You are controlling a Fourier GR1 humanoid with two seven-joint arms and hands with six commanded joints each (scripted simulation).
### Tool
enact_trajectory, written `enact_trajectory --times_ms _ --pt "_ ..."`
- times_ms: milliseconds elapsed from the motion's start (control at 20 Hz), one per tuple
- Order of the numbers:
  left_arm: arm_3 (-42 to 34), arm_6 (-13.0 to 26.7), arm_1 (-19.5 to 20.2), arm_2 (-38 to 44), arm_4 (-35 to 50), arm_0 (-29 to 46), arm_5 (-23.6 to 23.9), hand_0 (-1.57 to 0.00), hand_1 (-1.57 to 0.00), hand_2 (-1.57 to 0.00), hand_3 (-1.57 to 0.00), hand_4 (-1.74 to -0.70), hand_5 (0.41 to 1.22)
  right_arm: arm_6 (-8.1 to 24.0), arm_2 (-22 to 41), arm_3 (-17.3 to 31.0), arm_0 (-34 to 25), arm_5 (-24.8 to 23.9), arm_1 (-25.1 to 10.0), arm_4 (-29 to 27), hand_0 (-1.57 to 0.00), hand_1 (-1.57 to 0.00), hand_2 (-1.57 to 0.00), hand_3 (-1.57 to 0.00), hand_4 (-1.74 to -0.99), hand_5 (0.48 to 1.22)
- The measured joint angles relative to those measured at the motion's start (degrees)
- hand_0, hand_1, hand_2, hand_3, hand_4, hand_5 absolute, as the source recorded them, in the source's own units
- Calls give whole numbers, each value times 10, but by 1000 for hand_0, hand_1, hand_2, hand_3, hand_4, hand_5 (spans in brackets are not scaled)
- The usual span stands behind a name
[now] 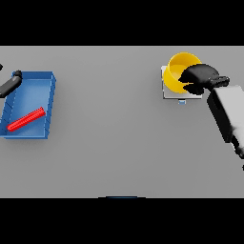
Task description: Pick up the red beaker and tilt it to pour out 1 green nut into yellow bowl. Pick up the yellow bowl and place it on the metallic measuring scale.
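The right hand (199, 77) grips the yellow bowl (179, 70) over the metallic scale (167, 93) beneath it — last step; next, let go cleanly.

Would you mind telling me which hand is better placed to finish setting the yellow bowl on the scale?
The right hand: its fingers already grip the yellow bowl over the metallic scale. The left hand sits far off at the blue tray holding the red beaker.

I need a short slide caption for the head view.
Right hand grips yellow bowl on the scale; red beaker lies in blue tray.
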Motion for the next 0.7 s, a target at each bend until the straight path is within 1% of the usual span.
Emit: enact_trajectory --times_ms 50,100,150,200,250,350,450,550,600,700 --pt "6 -3 0 3 4 1 -5 1 1 1 1 -732 723 -5 -5 0 2 3 -1 -3 -902 -1150 -1186 -937 -1660 1143" --pt "6 -5 -4 2 4 -1 -7 1 1 1 1 -733 728 -12 -8 5 3 1 -1 -8 -721 -980 -1042 -833 -1619 1072" --pt "12 -8 -8 2 4 -3 -10 1 1 1 1 -732 729 3 -11 13 -5 10 3 -8 -577 -828 -913 -742 -1588 1016" --pt "12 -6 -13 0 3 -10 -8 1 1 1 1 -729 723 5 -12 21 -7 10 2 -7 -461 -703 -799 -669 -1563 971" --pt "3 -3 -5 0 3 -4 -6 1 1 1 1 -727 717 8 -10 26 -9 13 1 -4 -369 -582 -693 -613 -1539 933" --pt "9 -2 -6 0 3 -4 -8 1 1 1 1 -724 708 -1 -4 19 -5 13 -1 0 -236 -380 -519 -525 -1501 877" --pt "3 -4 -8 -3 0 -2 -2 1 1 1 1 -722 703 -10 5 26 -8 9 0 8 -150 -243 -375 -449 -1469 842" --pt "8 -6 -4 1 2 -2 -6 1 1 1 1 -722 699 -14 7 28 -8 10 0 9 -96 -155 -251 -378 -1442 814" --pt "12 -2 -6 2 3 -7 -8 1 1 1 1 -722 697 -2 8 26 -9 18 3 10 -77 -124 -202 -352 -1431 799" --pt "9 -1 -5 -1 -1 -8 -6 1 1 1 1 -720 694 4 7 18 -6 33 1 6 -49 -79 -129 -297 -1412 771"
